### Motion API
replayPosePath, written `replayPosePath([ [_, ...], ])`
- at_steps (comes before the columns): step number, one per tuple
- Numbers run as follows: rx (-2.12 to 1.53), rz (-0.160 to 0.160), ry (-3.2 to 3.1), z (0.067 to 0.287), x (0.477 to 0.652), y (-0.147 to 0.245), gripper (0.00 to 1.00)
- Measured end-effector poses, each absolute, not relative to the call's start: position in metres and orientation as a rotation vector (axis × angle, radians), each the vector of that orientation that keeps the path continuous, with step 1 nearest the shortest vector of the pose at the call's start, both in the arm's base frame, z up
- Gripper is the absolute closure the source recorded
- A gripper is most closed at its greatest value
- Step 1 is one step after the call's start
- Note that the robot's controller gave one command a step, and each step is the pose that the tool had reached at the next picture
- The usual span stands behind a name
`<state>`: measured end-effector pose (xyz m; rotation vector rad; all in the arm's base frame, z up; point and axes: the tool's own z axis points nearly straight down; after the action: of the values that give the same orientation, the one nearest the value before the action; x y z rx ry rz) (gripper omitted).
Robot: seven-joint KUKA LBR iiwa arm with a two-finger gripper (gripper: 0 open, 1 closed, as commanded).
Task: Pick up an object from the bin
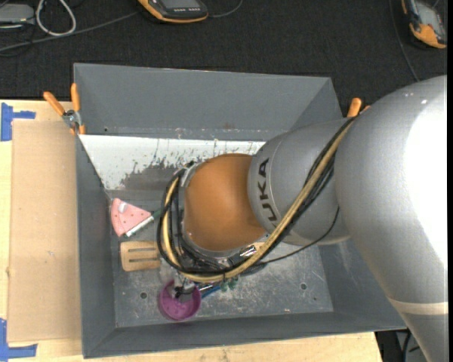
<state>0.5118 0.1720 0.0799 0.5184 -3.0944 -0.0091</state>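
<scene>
Grey metal bin point(90, 277) w/ 3 loose objs in view, all placed here relative to the arm's orange cover point(219, 202).

Gripper point(184, 286) sits just below the cover's lower-left edge, under a bundle of cables point(168, 225) looping round the cover's left side. Open or closed: can't tell, as wrist and cables hide it.

Purple round obj point(177, 305), approx. disc-shaped, lies right under the gripper, below and a bit left of the cover. It looks to meet the gripper tip, but contact can't be confirmed.

Pink wedge point(128, 217), w/ a pale edge, lies left of the cover, apart from the cables.

Tan wooden piece point(140, 256) w/ a slot along it lies lower-left of the cover, just beneath the wedge and up-left of the purple obj.
</scene>
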Motion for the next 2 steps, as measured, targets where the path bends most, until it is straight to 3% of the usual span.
replayPosePath([
  [1, 0.433, -0.01, -3.113, 0.101, 0.523, 0.163, 1.0],
  [2, 0.575, -0.011, -3.085, 0.102, 0.511, 0.159, 1.0],
])
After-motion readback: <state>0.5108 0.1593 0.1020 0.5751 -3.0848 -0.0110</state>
